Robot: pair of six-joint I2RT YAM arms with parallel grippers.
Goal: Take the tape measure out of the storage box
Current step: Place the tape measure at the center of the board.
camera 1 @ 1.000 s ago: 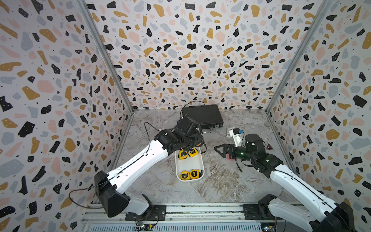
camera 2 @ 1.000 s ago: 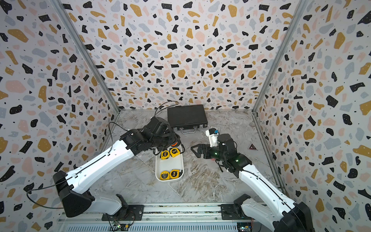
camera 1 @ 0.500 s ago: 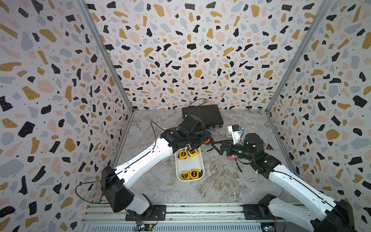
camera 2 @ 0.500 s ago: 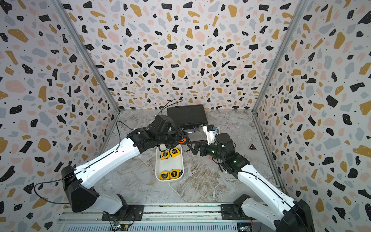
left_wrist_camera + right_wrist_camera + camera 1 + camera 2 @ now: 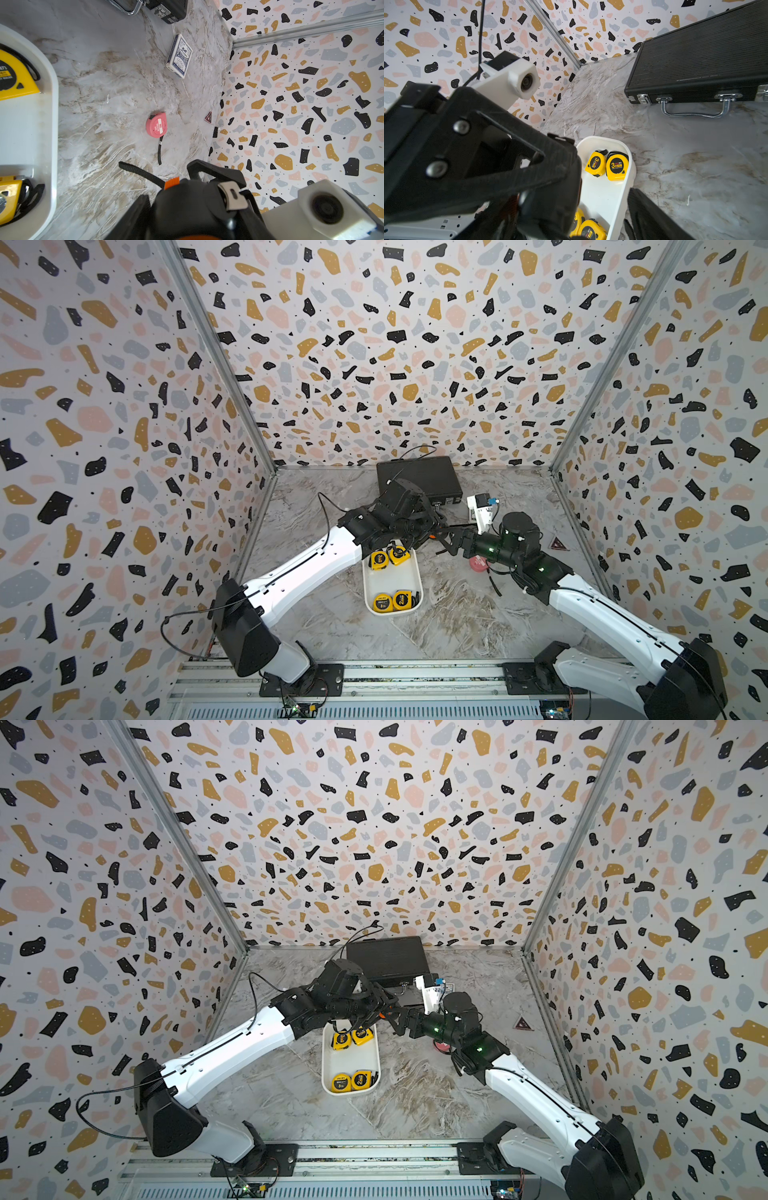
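The storage box (image 5: 392,580) is a shallow white tub in mid table, seen in both top views, with several yellow tape measures (image 5: 380,561) lying at its two ends. Just past its far end, my left gripper (image 5: 430,527) is shut on a black tape measure (image 5: 187,207) with an orange tab, held above the table. My right gripper (image 5: 446,537) faces it with its jaws on either side of that tape measure. In the right wrist view one finger (image 5: 648,214) stands apart from the black tape measure (image 5: 550,207), and the other is hidden.
A black ribbed briefcase (image 5: 417,481) lies against the back wall. A pink tape measure (image 5: 156,124) and a box of playing cards (image 5: 179,56) lie on the table right of the tub. A red triangle sticker (image 5: 557,543) is near the right wall.
My left gripper carried the black tape measure rightward, away from over the tub. My right gripper came in from the right to meet it, and its jaws have narrowed.
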